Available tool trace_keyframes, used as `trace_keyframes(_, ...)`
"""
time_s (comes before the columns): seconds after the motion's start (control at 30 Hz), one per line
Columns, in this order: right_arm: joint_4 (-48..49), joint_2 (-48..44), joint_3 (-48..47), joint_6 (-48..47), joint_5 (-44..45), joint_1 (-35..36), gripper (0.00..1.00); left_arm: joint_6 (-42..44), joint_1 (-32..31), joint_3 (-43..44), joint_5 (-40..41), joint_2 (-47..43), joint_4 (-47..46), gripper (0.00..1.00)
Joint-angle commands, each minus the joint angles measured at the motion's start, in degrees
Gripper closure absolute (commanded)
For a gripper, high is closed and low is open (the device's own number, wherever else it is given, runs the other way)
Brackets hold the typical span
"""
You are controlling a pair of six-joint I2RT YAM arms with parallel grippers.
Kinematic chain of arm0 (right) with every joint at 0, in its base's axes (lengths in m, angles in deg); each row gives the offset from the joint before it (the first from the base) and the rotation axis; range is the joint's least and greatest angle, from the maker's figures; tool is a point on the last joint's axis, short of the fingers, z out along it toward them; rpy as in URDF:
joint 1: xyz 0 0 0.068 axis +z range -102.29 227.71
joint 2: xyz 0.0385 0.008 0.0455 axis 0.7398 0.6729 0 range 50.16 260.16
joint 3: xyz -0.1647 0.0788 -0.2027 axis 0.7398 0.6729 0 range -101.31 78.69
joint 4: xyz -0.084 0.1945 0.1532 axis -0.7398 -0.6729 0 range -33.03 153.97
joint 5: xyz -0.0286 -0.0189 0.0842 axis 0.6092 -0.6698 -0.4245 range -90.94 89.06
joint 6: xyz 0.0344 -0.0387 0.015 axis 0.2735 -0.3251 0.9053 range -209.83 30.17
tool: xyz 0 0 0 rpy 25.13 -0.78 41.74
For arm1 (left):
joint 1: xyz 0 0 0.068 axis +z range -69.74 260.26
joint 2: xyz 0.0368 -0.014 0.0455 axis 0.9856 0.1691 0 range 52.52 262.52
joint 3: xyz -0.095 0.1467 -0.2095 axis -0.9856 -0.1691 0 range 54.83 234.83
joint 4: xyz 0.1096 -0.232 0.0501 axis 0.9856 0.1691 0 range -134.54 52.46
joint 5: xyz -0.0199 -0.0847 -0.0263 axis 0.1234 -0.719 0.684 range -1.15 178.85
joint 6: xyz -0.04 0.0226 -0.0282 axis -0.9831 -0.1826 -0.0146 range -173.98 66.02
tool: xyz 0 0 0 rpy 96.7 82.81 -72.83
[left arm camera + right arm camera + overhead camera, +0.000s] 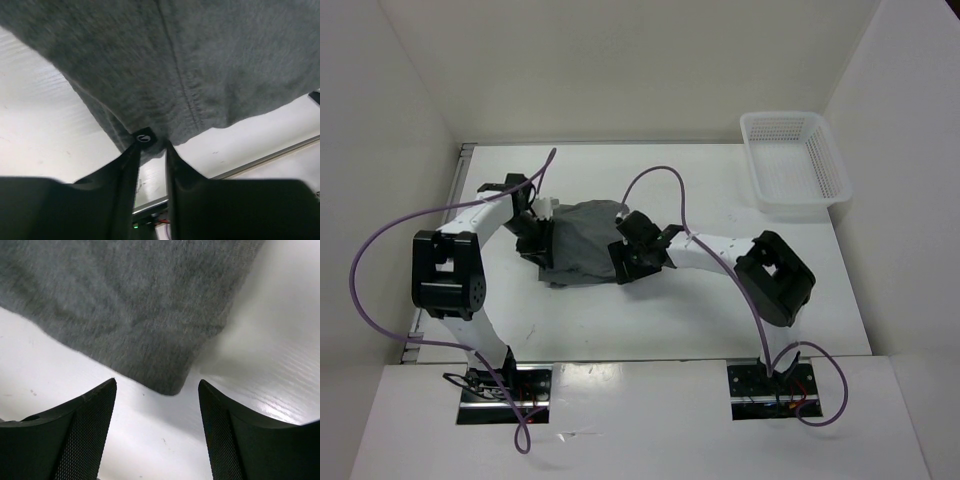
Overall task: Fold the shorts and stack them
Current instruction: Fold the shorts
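The dark grey shorts [582, 240] lie bunched on the white table [720, 310] between my two grippers. My left gripper [535, 235] is at their left edge. In the left wrist view it [152, 145] is slightly open and empty just above the hem of the shorts [200, 60], beside a small black label [143, 137], and the fabric lies on the table. My right gripper [625, 255] is at the shorts' right side. In the right wrist view it [157, 381] is open and empty, and a rounded corner of the shorts [125, 305] lies just ahead of the fingertips.
A white plastic mesh basket [790, 117] stands at the back right of the table. White walls enclose the table at the back and on both sides. Purple cables loop over each arm.
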Motion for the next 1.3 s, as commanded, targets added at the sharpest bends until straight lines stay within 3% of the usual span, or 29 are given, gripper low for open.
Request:
trace_keyframes(0.0,5.4,2.4,0.6,1.6,-0.1,-0.5,0.28,0.4,-0.2,-1.0,-1.1,0.8,-0.1,0.7)
trace_keyframes(0.07,5.4,3.5,-0.2,1.6,-0.1,-0.5,0.28,0.4,-0.2,-1.0,0.4,-0.1,0.6,0.83)
trace_keyframes(0.1,4.9,3.5,-0.8,1.6,-0.1,-0.5,0.28,0.4,-0.2,-0.1,1.1,-0.7,2.4,0.85)
trace_keyframes(0.3,4.9,1.8,1.6,0.4,-0.1,-0.5,0.28,0.4,-0.2,2.3,6.6,-5.1,6.5,0.85)
trace_keyframes(0.43,2.9,-3.1,2.8,-2.3,-0.1,-0.5,0.27,0.4,-0.2,-2.2,8.6,-2.5,4.9,0.82)
trace_keyframes(0.57,2.0,-9.9,2.8,-2.9,-6.0,-2.5,0.23,0.4,-0.2,-6.2,11.6,-1.9,1.5,0.78)
trace_keyframes(0.77,13.9,-12.9,7.3,5.7,-17.3,-10.9,0.22,0.4,-0.2,-2.7,14.0,-3.0,2.1,0.67)
trace_keyframes(0.83,15.6,-10.8,8.5,9.6,-18.3,-13.5,0.27,0.4,1.1,-1.2,13.3,-3.6,2.8,0.67)
trace_keyframes(0.93,16.1,-6.1,6.8,10.4,-18.9,-14.0,0.29,0.4,2.5,2.7,10.8,-3.6,2.8,0.56)
trace_keyframes(1.13,16.1,1.4,5.0,11.4,-22.7,-14.0,0.31,0.4,3.1,9.3,-1.4,0.6,4.2,0.42)
trace_keyframes(1.27,15.0,2.0,5.5,11.4,-22.7,-14.0,0.34,0.4,2.4,6.2,-2.2,3.9,4.2,0.42)
